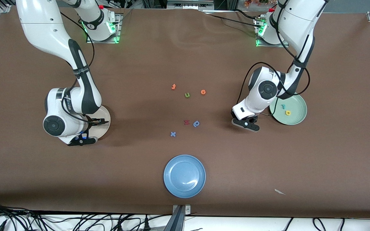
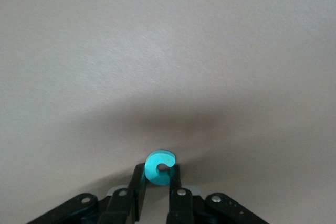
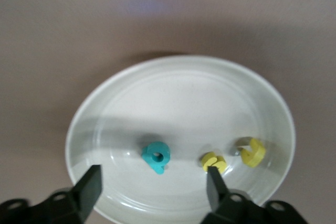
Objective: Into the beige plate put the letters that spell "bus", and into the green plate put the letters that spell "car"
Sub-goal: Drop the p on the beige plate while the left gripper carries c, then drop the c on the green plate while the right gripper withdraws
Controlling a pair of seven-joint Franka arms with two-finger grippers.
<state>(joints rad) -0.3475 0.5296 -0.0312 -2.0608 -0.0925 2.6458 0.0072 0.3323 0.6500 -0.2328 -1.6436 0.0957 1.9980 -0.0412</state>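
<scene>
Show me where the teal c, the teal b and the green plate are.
teal c (image 2: pixel 159 167): left wrist view, on its curved body between the left gripper's fingers.
teal b (image 3: pixel 156 156): right wrist view, on its round loop.
green plate (image 1: pixel 299 110): front view, on bare inner surface near the rim.

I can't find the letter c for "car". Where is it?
The teal c is pinched in the left pincer, low over the brown table beside the green plate, at the left arm's end.
</scene>
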